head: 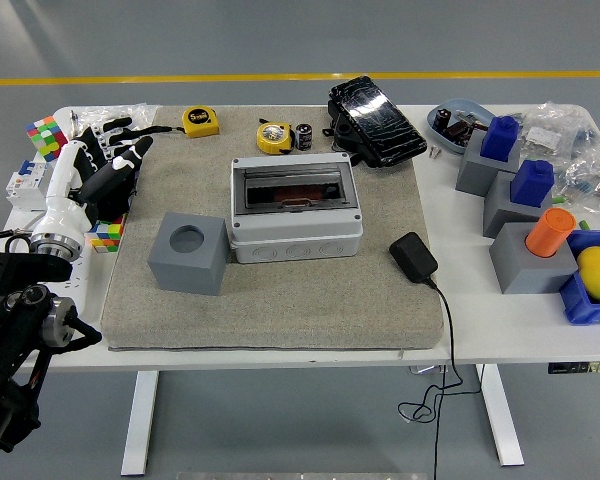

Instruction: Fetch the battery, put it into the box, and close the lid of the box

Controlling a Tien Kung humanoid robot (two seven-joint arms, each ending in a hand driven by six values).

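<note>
Grey box (pixel 295 208) is sitting shut mid-mat, battery (pixel 304 137) standing apart near the bench's far edge, while left hand (pixel 115 165) is hovering empty, fingers loosely spread, at the mat's left edge.

1. The battery (pixel 304 137) is a small dark cylinder standing upright at the far edge of the grey mat.
2. The box (pixel 295 208) is a grey rectangular enclosure at the mat's centre, its tinted lid lying shut.

Grey box (pixel 294 208), blk battery (pixel 304 137).
</note>
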